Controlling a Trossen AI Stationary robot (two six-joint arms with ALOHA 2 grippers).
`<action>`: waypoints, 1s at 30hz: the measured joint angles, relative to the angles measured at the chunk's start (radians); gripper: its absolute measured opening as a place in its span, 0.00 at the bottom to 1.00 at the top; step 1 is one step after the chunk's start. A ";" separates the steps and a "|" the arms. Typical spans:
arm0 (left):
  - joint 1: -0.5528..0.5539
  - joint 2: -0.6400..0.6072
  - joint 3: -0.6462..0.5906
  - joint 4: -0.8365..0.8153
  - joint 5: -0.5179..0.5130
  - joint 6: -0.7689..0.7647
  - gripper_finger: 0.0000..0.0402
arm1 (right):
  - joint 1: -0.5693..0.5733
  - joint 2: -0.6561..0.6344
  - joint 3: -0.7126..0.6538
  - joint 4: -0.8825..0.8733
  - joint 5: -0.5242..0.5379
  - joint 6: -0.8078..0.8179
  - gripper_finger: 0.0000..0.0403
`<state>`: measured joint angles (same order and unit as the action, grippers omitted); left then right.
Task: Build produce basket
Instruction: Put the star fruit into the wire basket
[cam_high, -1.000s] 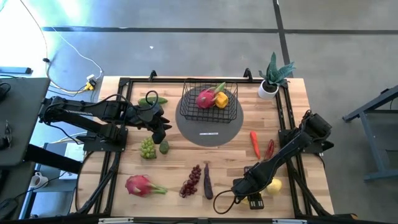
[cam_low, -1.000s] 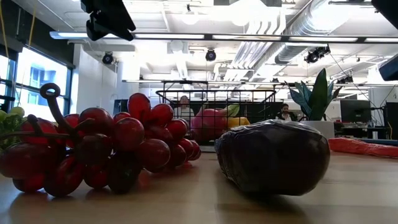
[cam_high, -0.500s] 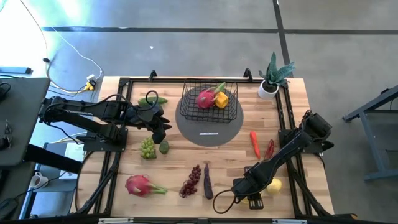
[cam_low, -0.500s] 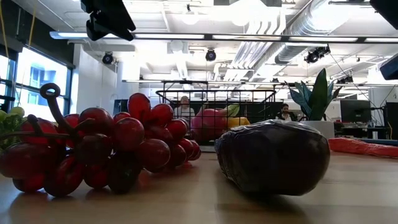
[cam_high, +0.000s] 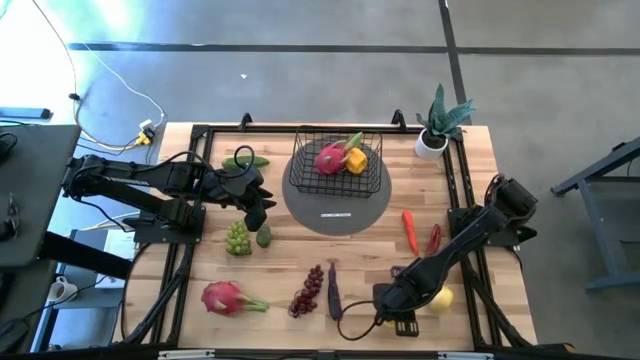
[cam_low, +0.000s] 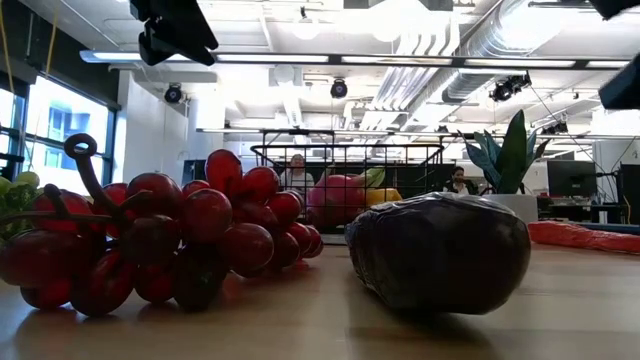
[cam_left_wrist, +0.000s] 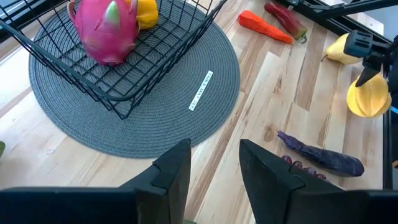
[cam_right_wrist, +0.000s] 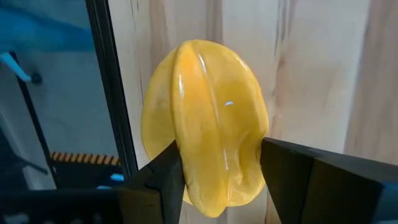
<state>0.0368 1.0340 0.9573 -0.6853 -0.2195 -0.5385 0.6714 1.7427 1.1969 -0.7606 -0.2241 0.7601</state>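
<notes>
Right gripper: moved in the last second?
Yes. In the high view the right gripper, shut on the yellow fruit, has shifted slightly from the grey mat, toward the table's near edge.

Bare wood lies between the basket (cam_high: 338, 160) and plant (cam_high: 440, 122); chilies (cam_high: 410, 231) lie clear of its right-front side.

Bright, even overhead light on my table (cam_high: 300, 260); shadows are soft and short. Strong blue-white glare washes the floor (cam_high: 110, 70) at the high view's upper left. Low view is backlit by ceiling strip lights (cam_low: 330, 58) and a bright window (cam_low: 60, 130), so the red grapes (cam_low: 170, 240) and eggplant (cam_low: 440, 250) look dark, slightly soft. A small highlight sits on the yellow fruit (cam_right_wrist: 205, 124).
</notes>
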 joint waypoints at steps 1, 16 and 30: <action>0.000 0.000 0.000 0.000 0.000 0.000 0.31 | -0.005 -0.005 0.000 0.006 0.002 0.006 0.39; 0.000 0.000 0.000 0.001 -0.002 -0.004 0.31 | -0.131 -0.071 -0.001 0.143 0.160 0.137 0.39; 0.000 -0.001 0.000 0.002 -0.017 0.057 0.31 | -0.362 -0.075 -0.001 0.325 0.244 0.103 0.39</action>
<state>0.0368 1.0332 0.9569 -0.6830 -0.2364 -0.4816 0.3093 1.6680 1.1961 -0.4356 0.0197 0.8633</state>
